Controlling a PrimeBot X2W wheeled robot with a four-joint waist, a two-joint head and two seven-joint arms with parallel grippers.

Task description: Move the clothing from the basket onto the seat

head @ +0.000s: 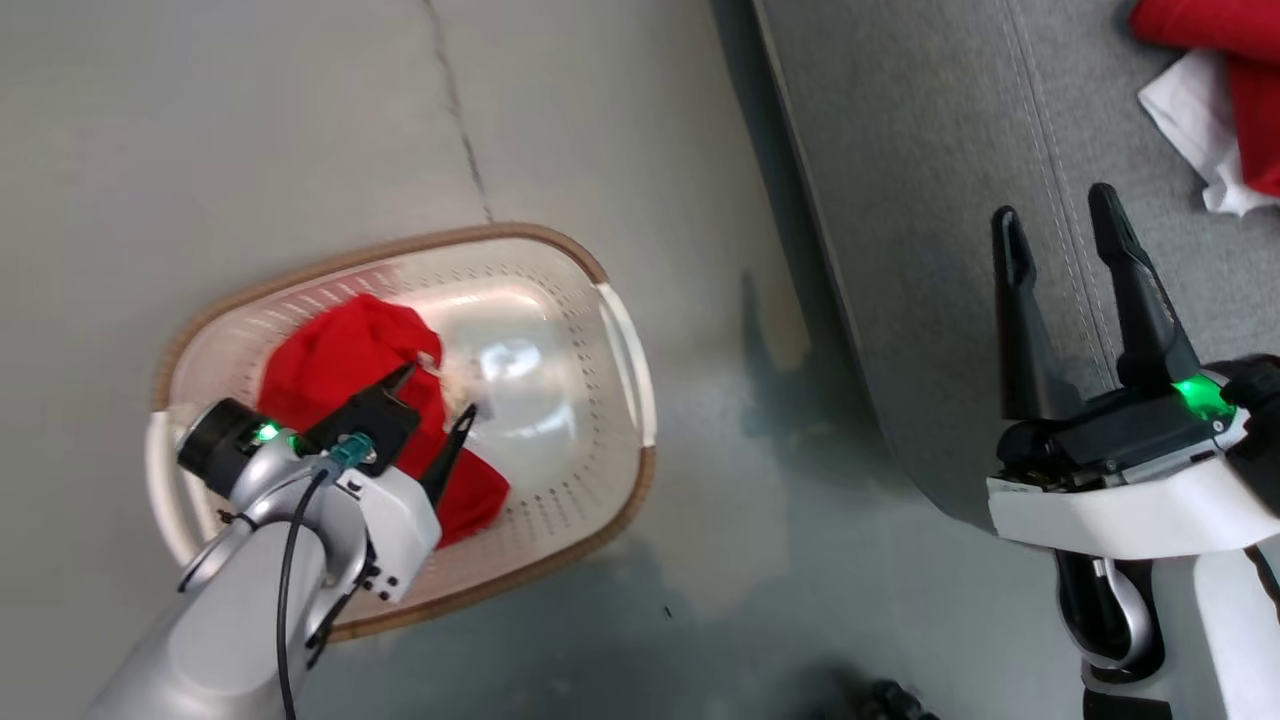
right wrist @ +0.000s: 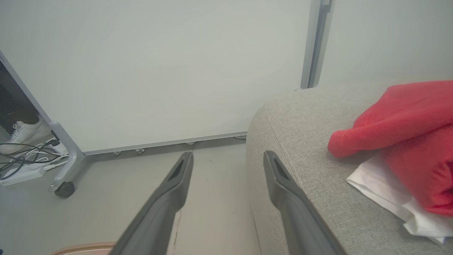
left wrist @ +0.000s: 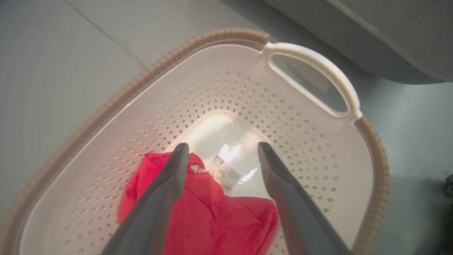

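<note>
Head view: left gripper [head: 437, 392] jaws wide open, empty, poised over red garment [head: 335, 360] at 8 o'clock in basket [head: 560, 250]; other garment [head: 1215, 30] already on seat [head: 920, 200], 2 o'clock. Right gripper [head: 1052, 205] jaws open, idle. Step: second pick; next probably descend, pinch fabric

the basket [head: 592, 335] is cream-white, its walls dotted with rows of small holes under a brown woven-look rim, and the red garment [head: 340, 360] in it is a plain bright red. the seat [head: 920, 200] is flecked grey fabric with two pale stitch lines, the second garment [head: 1255, 110] on it is red with white cloth at its edge, and the floor [head: 250, 130] is pale grey. the left gripper [head: 437, 390] and right gripper [head: 1052, 203] have black fingers, white casings and a glowing green light.
</note>
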